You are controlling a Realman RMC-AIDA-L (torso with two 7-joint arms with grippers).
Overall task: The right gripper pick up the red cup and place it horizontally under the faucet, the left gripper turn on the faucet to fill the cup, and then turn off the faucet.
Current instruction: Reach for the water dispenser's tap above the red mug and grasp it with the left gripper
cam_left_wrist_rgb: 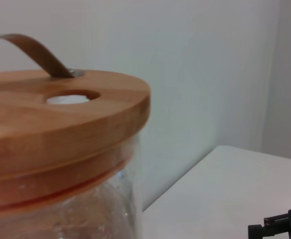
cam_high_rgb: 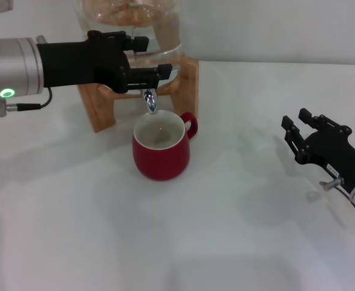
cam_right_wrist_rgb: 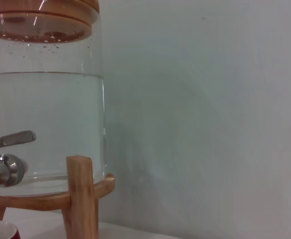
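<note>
Faucet work is the step in hand. Glass dispenser sits on its wooden stand, water level high in the right wrist view. Left gripper reaches across the tank front, prongs above the faucet lever, not around it. Right gripper is well apart on the white table, prongs spread, empty. Red cup stands upright under the spout, placement done. Little water visible inside; filling and shut-off appear left.

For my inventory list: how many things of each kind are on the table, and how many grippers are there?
Red cup: 1
Glass dispenser with faucet, on wooden stand: 1
Grippers: 2, the left gripper and the right gripper
Total: 4
</note>
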